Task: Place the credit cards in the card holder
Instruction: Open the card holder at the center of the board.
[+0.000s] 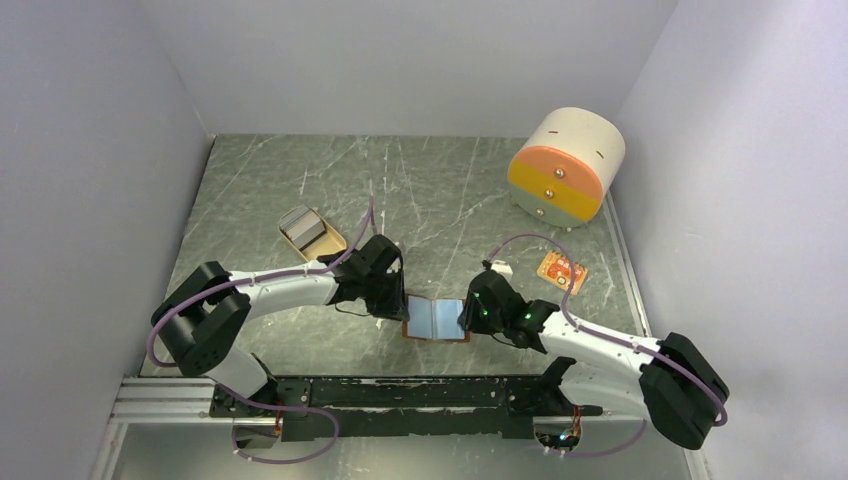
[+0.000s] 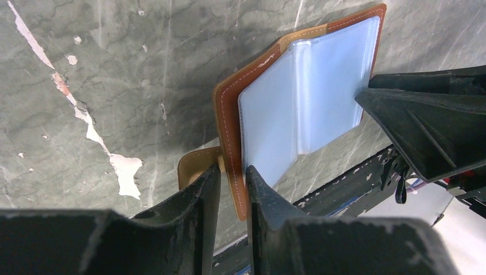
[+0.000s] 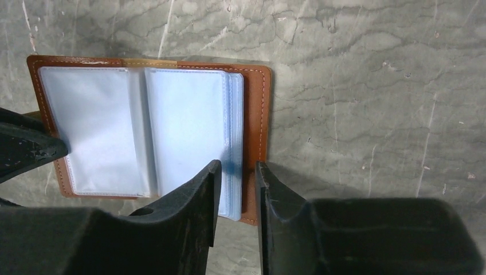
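Top view looks down; wrist views (close) share the card holder (image 2: 309, 97).

**Robot body, parts visible**

- Left arm (image 1: 285, 288): white tubular link between bulky black joint housings. A left lilac cable (image 1: 368, 222) runs along it.
- Right arm (image 1: 600, 352): same build, with a white link and black joints. A right lilac cable (image 1: 530, 237) arches over the wrist, and small green lights (image 1: 487, 310) show on the wrist housing.
- Left end effector (image 2: 232, 172): two matte black fingers (image 2: 189, 212), wedge-tapered, with a grainy surface and pale-flecked, worn edges.
- Right end effector (image 3: 238, 167): matching black pair, one finger with a small round recess (image 3: 145, 211).
- Base: black mounting bar (image 1: 400, 392) on a ribbed aluminium rail (image 1: 150, 398).
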`<state>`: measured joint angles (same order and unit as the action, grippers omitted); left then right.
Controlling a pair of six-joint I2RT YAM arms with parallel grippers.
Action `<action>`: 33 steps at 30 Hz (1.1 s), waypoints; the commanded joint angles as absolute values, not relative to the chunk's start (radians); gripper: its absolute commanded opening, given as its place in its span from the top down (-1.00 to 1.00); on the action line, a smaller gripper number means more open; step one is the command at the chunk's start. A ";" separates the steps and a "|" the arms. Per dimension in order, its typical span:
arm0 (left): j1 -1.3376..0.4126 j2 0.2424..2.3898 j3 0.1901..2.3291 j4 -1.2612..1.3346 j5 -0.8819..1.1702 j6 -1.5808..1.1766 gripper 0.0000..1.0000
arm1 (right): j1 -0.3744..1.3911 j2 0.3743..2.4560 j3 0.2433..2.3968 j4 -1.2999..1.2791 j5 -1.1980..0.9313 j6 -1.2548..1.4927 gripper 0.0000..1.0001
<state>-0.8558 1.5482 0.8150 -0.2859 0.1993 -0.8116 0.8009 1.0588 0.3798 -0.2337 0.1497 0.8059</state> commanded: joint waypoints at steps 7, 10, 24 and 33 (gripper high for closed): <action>-0.859 1.552 0.817 -0.319 0.149 -0.808 0.49 | 0.766 0.975 0.363 -0.210 0.121 0.807 0.34; -0.860 1.554 0.808 -0.312 0.150 -0.810 0.48 | 0.735 0.966 0.348 -0.200 0.088 0.807 0.31; -0.859 1.585 0.792 -0.293 0.156 -0.808 0.50 | 0.668 0.788 0.328 -0.219 -0.010 0.851 0.30; -0.859 1.595 0.785 -0.281 0.163 -0.808 0.50 | 0.666 0.857 0.304 -0.160 -0.058 0.864 0.43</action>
